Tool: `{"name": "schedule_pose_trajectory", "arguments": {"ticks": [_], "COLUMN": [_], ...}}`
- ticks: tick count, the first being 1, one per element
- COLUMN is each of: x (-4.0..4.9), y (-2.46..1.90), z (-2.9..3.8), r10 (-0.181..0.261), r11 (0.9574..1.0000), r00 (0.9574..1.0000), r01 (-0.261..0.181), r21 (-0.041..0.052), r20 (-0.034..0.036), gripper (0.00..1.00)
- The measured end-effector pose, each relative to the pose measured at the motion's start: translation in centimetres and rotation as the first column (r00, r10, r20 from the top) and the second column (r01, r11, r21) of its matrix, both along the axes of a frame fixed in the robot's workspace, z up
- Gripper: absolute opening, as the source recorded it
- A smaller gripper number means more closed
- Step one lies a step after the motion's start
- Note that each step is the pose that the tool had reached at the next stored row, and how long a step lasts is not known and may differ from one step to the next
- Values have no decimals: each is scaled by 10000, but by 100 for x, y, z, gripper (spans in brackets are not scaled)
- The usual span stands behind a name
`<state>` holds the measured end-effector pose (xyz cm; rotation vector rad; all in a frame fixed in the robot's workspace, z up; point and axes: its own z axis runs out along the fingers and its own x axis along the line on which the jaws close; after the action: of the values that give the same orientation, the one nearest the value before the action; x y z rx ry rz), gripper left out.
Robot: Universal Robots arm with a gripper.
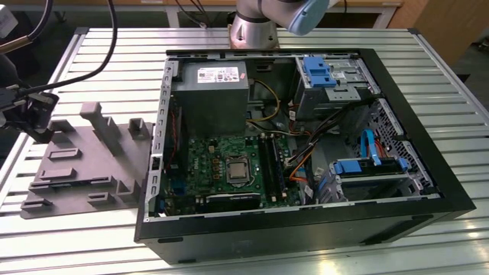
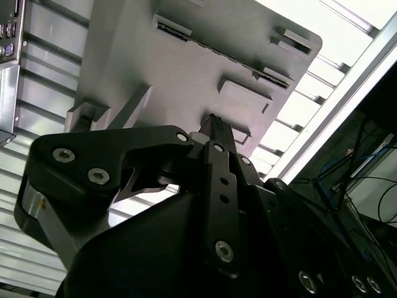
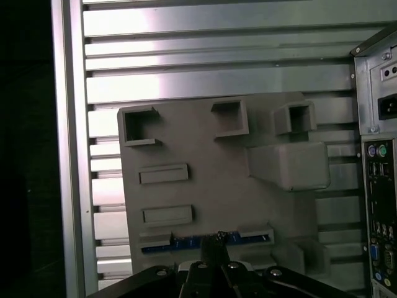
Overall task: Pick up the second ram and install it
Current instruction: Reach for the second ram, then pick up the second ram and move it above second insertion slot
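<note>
The second ram (image 3: 175, 244), a long, narrow dark-blue stick, sits lengthwise in a slot of the grey holder tray (image 3: 205, 186) in the first wrist view.

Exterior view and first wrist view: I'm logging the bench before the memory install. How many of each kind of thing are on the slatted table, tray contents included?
Computer case: 1
Grey tray: 1
Blue memory stick, lying in the tray: 1
Total: 3
</note>
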<state>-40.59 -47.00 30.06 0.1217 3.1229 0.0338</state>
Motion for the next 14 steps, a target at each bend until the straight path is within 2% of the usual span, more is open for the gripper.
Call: {"name": "schedule_pose_trajectory", "arguments": {"ticks": [14], "x": [0], "y": [-7], "z": [-12], "r10": [0], "r11": [10000], "r00": [10000], "r01": [0], "r21": [0], "r20": [-4], "gripper": [11]}}
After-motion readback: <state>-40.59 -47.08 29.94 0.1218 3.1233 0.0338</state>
